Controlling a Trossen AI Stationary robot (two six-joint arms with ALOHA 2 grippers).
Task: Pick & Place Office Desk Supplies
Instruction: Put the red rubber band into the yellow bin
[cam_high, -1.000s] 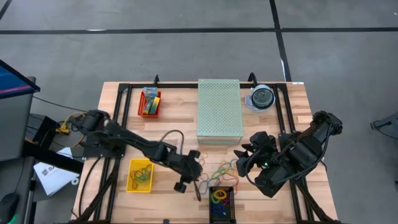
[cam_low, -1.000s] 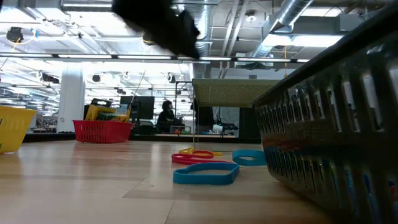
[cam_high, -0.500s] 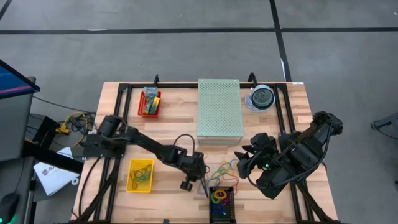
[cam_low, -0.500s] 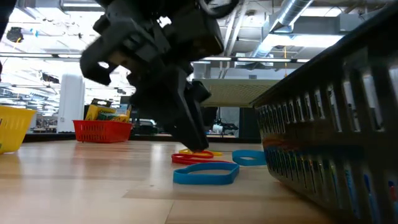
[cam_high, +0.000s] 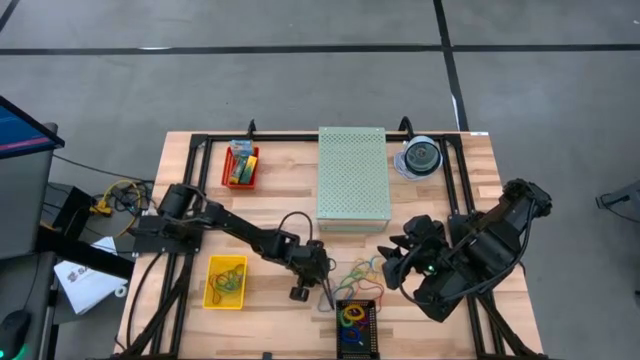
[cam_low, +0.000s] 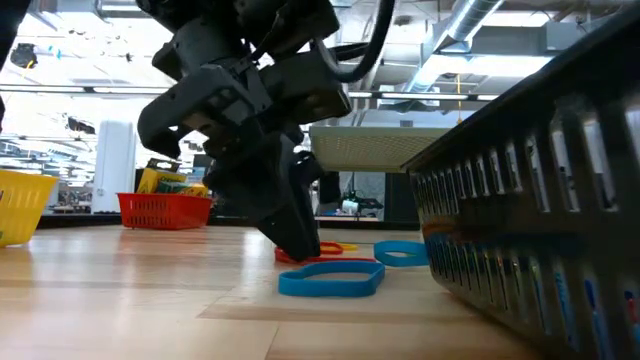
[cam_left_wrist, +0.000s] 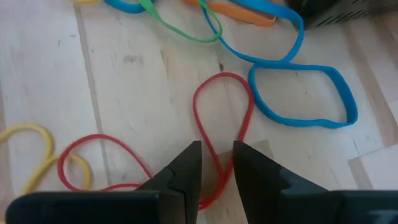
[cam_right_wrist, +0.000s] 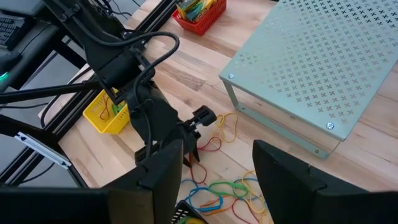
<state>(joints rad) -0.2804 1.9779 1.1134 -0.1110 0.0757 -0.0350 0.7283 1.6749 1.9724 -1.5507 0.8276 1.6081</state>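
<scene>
- Bins sit on the left half of the table: a yellow bin near the front holding a few bands, presumably already sorted, and a red bin at the far side with crayon boxes lying in it, long sides running near to far.
- Left gripper, right of the yellow bin, is tipped down onto the table with its fingers narrowed around one strand of a red rubber band; from the wrist view the strand runs between the tips, though a firm pinch cannot be confirmed.
- The red rubber band lies flat, bent into two lobes that meet at the fingers, one running away from them and one out to the left; straddling its near end lets them close across a single strand.
- More loose bands lie just right of it: a blue band nearest the low camera, with green and orange ones beyond.
- A black mesh bin at the near edge holds further bands.
- The pale green perforated box stands at far centre, clear of the work.
- Right gripper hovers at the right with fingers spread and holding nothing, likely waiting out of the way.
</scene>
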